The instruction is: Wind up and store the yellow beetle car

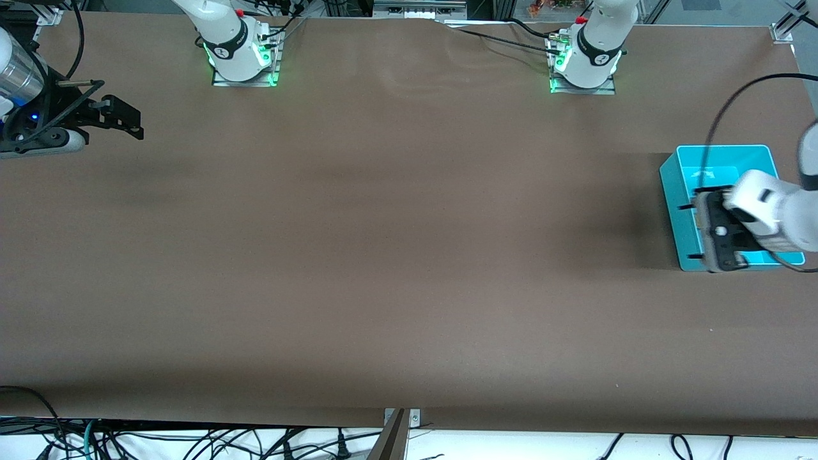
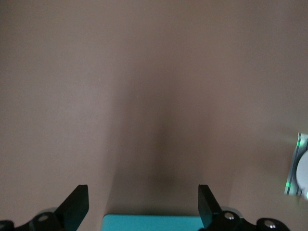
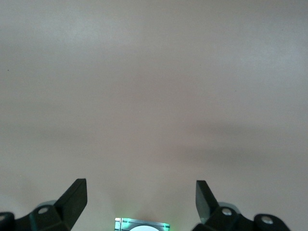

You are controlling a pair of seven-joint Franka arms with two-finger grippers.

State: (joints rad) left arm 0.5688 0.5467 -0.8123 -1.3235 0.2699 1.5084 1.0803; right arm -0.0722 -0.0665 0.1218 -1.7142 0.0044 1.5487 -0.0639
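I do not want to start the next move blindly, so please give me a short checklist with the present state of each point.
1. Yellow beetle car located: not ok. It shows in none of the three views.
2. Left gripper open and empty: ok. Its jaws stand wide over the turquoise box, nothing between them.
3. Right gripper open and empty: ok. It waits above the brown table at the right arm's end.
4. Storage box in place: ok, at the left arm's end of the table.
5. Box contents: cannot tell. The left gripper covers much of the inside.
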